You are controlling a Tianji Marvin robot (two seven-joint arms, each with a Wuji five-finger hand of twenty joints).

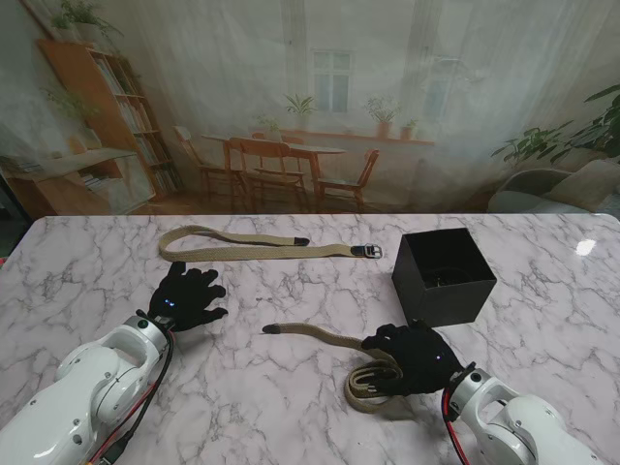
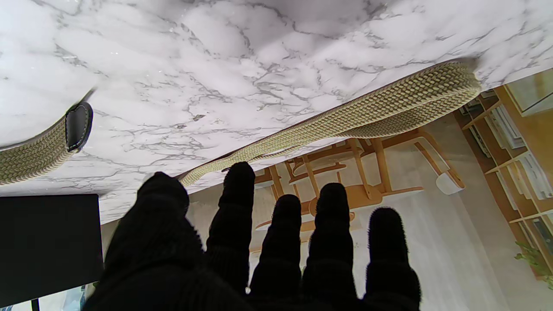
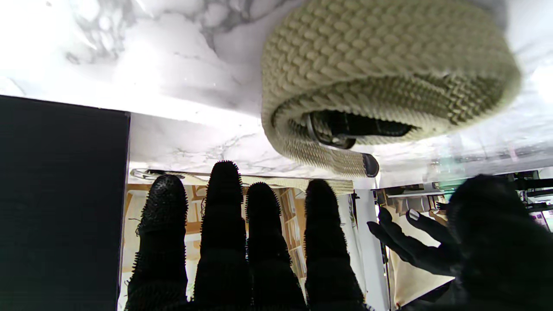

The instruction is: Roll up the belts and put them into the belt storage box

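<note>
A khaki woven belt (image 1: 262, 247) lies folded double along the far side of the table, its buckle (image 1: 368, 252) toward the black storage box (image 1: 443, 276). My left hand (image 1: 189, 297) hovers open just nearer than it, fingers spread; the left wrist view shows this belt (image 2: 345, 116) beyond the fingertips (image 2: 237, 181). A second belt is partly rolled into a loose coil (image 1: 371, 385), with its tail (image 1: 300, 331) running left. My right hand (image 1: 412, 356) stands open over the coil's right side. In the right wrist view the coil (image 3: 389, 65) shows at the top of the frame, clear of the straight fingers (image 3: 224, 207).
The marble table (image 1: 291, 407) stretches wide around both hands. The open-topped box stands right of centre, just beyond my right hand, and shows as a dark wall (image 3: 60, 194) in the right wrist view. A printed backdrop of a room hangs behind the table's far edge.
</note>
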